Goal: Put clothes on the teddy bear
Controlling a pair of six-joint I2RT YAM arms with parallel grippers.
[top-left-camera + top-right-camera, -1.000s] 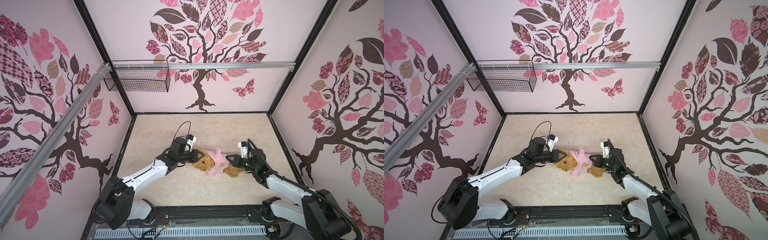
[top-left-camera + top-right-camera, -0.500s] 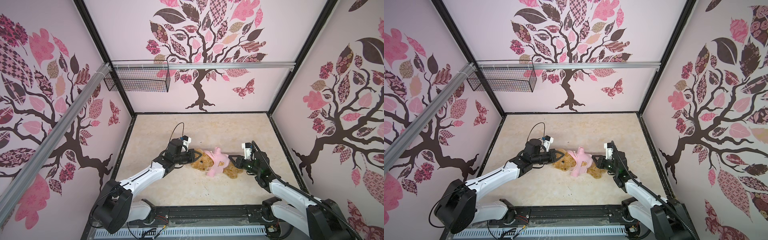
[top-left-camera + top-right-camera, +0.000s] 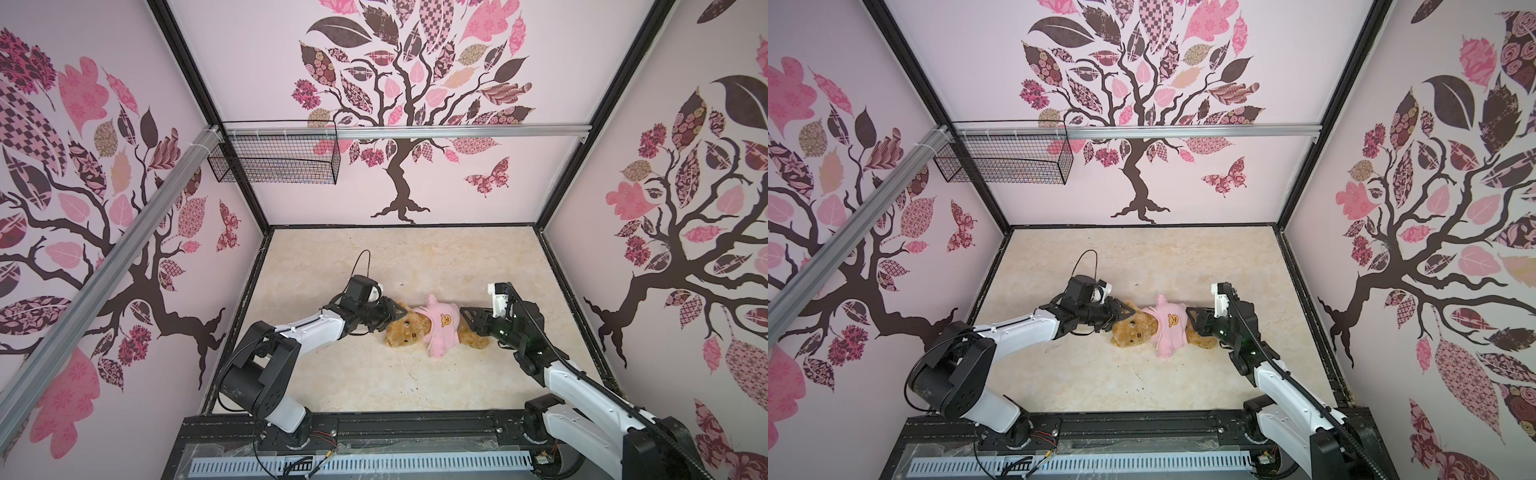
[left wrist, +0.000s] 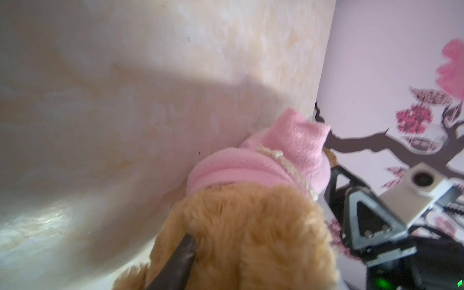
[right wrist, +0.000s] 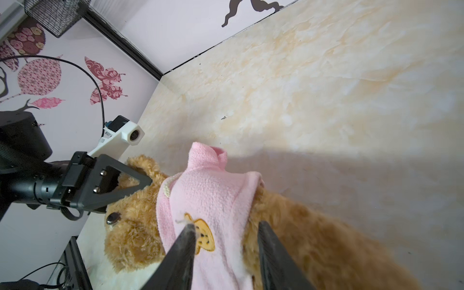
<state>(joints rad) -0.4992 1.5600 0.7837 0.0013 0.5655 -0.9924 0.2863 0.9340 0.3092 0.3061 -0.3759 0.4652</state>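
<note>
Two arms meet near the middle of the desk (image 3: 415, 266), where the teddy bear (image 3: 406, 331) lies face up, head toward the left arm and legs toward the right, wearing the pink shirt (image 3: 442, 328). Bare desk stretches wide behind it to the back wall and in front to the black front rail (image 3: 415, 428). Both side frames are well apart from it, and the wire basket (image 3: 274, 164) hangs high at the back left.

The left end effector (image 3: 395, 316) has its jaws spread about the top of the bear's head, with one finger (image 4: 180, 261) against the fur. The right end effector (image 5: 226, 224) is spread too, straddling the shirt's hem, with one fingertip over the orange emblem (image 5: 204, 237).

Compared with a second ago, both pairs of jaws have parted from a tight pinch. The bear lies in much the same spot.
</note>
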